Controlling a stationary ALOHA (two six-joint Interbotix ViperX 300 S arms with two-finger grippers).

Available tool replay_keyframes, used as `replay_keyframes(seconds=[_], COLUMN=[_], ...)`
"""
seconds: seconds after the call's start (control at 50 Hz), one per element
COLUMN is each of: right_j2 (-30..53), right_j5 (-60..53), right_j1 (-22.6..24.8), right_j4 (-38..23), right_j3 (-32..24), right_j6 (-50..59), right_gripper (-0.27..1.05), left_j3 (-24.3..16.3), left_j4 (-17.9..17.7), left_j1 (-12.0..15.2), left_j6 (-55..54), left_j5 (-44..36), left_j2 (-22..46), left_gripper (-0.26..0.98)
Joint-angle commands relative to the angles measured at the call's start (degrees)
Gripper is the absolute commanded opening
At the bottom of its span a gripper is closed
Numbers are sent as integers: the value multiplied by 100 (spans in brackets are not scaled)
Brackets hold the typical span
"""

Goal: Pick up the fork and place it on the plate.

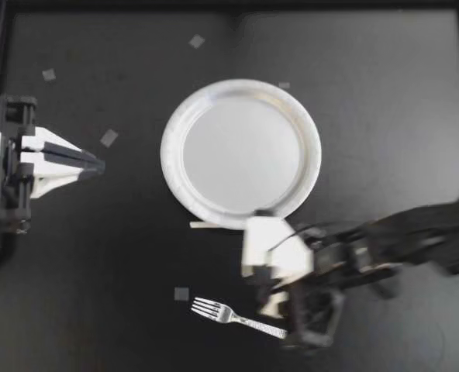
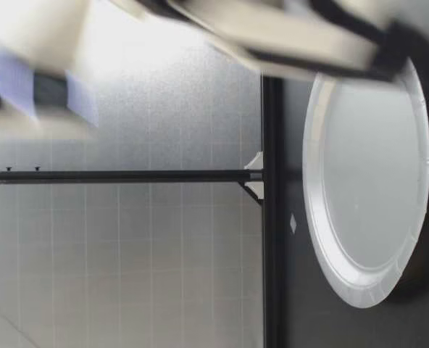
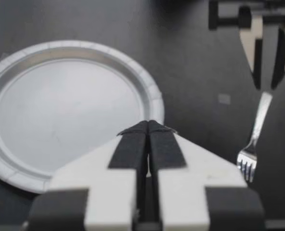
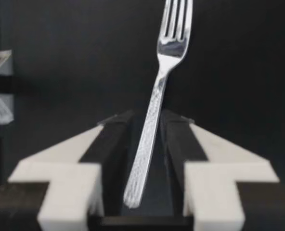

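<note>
A metal fork [image 1: 233, 316] lies flat on the black table, nearer the front edge than the white paper plate [image 1: 241, 155], its tines pointing left. My right gripper [image 1: 286, 329] is above the handle end. In the right wrist view the fork's handle [image 4: 149, 144] lies between the open fingers [image 4: 109, 144] with a gap on each side, and the tines point ahead. My left gripper [image 1: 98, 165] rests shut and holding nothing at the table's left side. In the left wrist view the plate [image 3: 70, 106] lies ahead of the left gripper [image 3: 148, 126], and the fork [image 3: 255, 134] lies beside it under the right gripper [image 3: 268, 84].
Small squares of tape [image 1: 108, 138] are scattered on the table, one [image 1: 181, 294] just left of the tines. A thin pale strip [image 1: 202, 225] lies at the plate's front-left rim. In the low view a blurred arm [image 2: 294, 43] hangs above the plate [image 2: 367, 181].
</note>
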Motion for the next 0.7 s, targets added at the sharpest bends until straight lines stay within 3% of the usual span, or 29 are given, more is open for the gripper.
replay_keyframes(seconds=[0.0,0.44,0.68], right_j2=[149,958,1178], right_j5=[0,949,993], right_j1=[18,18,35], right_j4=[18,9,9], right_j3=[-316,-1160,-1283], right_j6=[9,413,668], right_gripper=[37,37,37], left_j3=[-35,185,272], left_j4=[0,-18,-9], left_j1=[18,9,9], left_j6=[-9,70,114], left_j5=[-35,-97,-141], left_j2=[0,-88,-167], left_gripper=[-1,-1,-1])
